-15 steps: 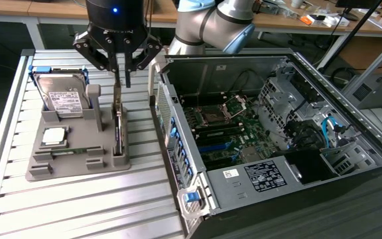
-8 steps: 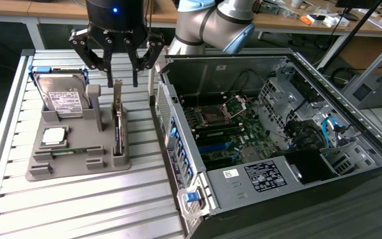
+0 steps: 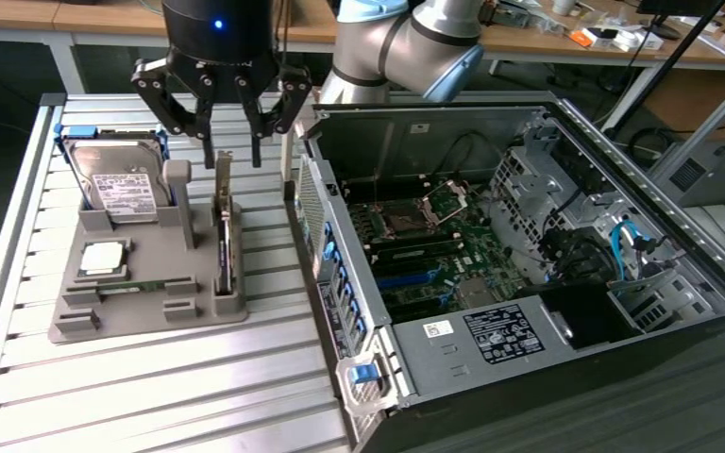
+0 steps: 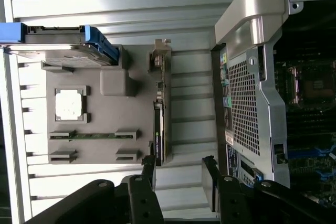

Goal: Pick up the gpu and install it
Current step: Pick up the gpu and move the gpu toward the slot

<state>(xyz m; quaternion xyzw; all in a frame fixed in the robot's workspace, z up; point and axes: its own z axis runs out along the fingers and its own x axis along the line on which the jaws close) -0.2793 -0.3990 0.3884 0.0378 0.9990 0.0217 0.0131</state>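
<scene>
The gpu [image 3: 224,231] stands on edge in a slot of the grey holder [image 3: 148,316], with its silver bracket end [image 3: 223,175] pointing up toward the back. In the wrist view the gpu [image 4: 160,111] appears as a thin dark strip seen edge-on. My gripper [image 3: 233,156] hangs well above the card's near end, open, its black fingers apart and nothing between them. The gripper [image 4: 178,178] sits over the near end of the card, with one finger [image 4: 148,170] close to the card and the other finger [image 4: 210,182] off toward the case.
The holder also carries a hard drive [image 3: 124,189] with a white label, a square silver CPU [image 3: 102,258] and a memory stick [image 3: 129,286]. An open computer case [image 3: 527,264] lies at the exterior view's right, its motherboard [image 3: 432,255] exposed. Everything rests on a slatted metal table [image 3: 148,396].
</scene>
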